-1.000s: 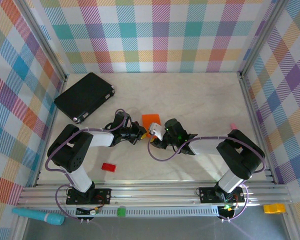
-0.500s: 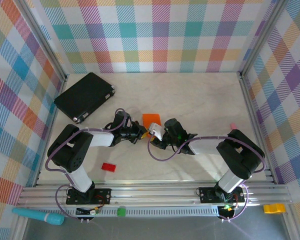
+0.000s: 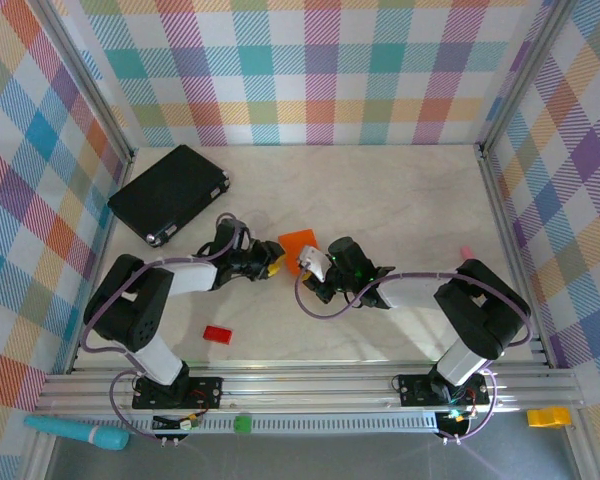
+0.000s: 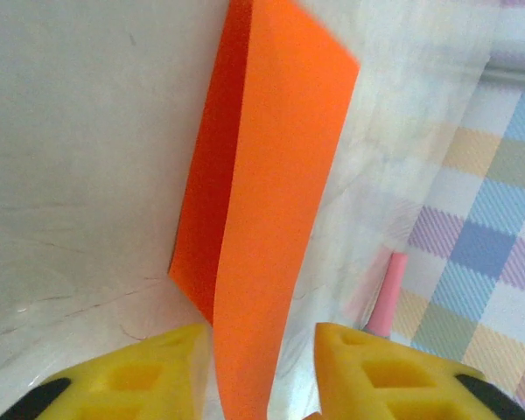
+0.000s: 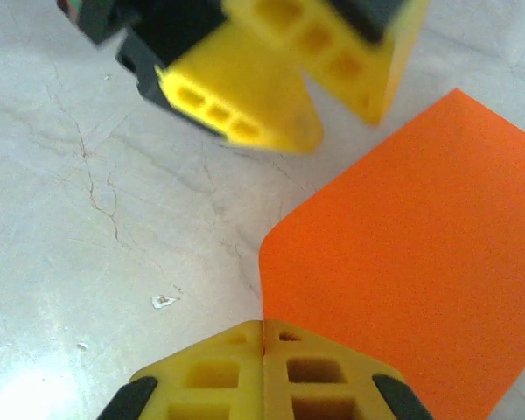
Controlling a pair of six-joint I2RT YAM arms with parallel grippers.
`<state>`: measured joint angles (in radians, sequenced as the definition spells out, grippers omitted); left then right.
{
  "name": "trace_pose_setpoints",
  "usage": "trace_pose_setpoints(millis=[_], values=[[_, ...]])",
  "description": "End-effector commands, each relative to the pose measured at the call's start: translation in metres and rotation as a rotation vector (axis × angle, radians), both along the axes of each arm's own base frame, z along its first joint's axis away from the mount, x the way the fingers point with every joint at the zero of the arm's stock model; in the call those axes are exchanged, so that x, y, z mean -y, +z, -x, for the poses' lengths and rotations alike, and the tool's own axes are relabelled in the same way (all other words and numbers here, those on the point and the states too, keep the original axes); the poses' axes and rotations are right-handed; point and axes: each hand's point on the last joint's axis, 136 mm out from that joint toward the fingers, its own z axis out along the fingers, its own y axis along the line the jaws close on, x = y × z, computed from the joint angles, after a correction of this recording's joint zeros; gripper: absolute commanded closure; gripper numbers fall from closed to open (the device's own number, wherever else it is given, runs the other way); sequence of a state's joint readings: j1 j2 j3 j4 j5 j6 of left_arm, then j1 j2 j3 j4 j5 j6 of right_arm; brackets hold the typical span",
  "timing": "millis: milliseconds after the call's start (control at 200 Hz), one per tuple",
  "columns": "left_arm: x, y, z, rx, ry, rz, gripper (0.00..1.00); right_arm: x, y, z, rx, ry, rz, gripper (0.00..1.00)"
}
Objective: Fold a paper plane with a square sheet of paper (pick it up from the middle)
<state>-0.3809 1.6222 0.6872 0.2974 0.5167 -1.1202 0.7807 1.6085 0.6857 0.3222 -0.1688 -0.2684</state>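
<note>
The square sheet of paper (image 3: 298, 243) is bright orange and folded over along one crease, its two layers (image 4: 271, 201) standing up off the table. My right gripper (image 5: 264, 325) is shut on its near edge, and the sheet (image 5: 420, 254) spreads away to the right. My left gripper (image 4: 262, 341) is open. The paper's lower end hangs beyond its yellow fingers (image 4: 341, 350), close to the left one and clear of the right. Both grippers meet at mid-table, left (image 3: 276, 265) and right (image 3: 305, 262). A finished paper plane is out of view.
A black flat case (image 3: 168, 193) lies at the back left. Near the left arm's base sits a small red block (image 3: 217, 334). A pink stick (image 4: 385, 297) lies by the right wall (image 3: 467, 252). The left fingers (image 5: 271, 105) hover just short of the sheet.
My left gripper has opened and drawn back a little to the left. My right gripper has closed on the sheet's edge. The sheet has shifted slightly left.
</note>
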Motion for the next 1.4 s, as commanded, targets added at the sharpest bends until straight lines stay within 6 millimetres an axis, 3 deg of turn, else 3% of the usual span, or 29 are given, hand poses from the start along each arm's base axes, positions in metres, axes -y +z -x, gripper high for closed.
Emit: trace_pose_setpoints(millis=[0,125,255,435,645,975,1400], values=[[-0.012,0.013,0.001,0.038,-0.037,-0.083,0.59,0.003,0.005,0.011,-0.083,-0.031,-0.028,0.98],[-0.005,0.025,-0.007,0.081,-0.092,-0.112,0.58,0.004,0.003,0.018,-0.164,-0.059,-0.036,0.98],[0.020,0.025,-0.012,0.092,-0.179,-0.107,0.60,0.004,-0.001,0.023,-0.254,-0.098,-0.054,0.97],[0.051,0.008,-0.018,0.077,-0.275,-0.153,0.67,0.000,-0.009,0.030,-0.349,-0.109,-0.070,0.98],[0.074,-0.020,-0.020,0.018,-0.362,-0.210,0.76,-0.012,-0.014,0.034,-0.483,-0.135,-0.117,1.00],[0.076,-0.059,-0.014,-0.062,-0.411,-0.295,0.84,-0.012,-0.020,0.032,-0.561,-0.215,-0.145,1.00],[0.067,-0.079,0.000,-0.133,-0.478,-0.380,0.86,0.013,-0.020,0.003,-0.468,-0.405,-0.118,1.00]])
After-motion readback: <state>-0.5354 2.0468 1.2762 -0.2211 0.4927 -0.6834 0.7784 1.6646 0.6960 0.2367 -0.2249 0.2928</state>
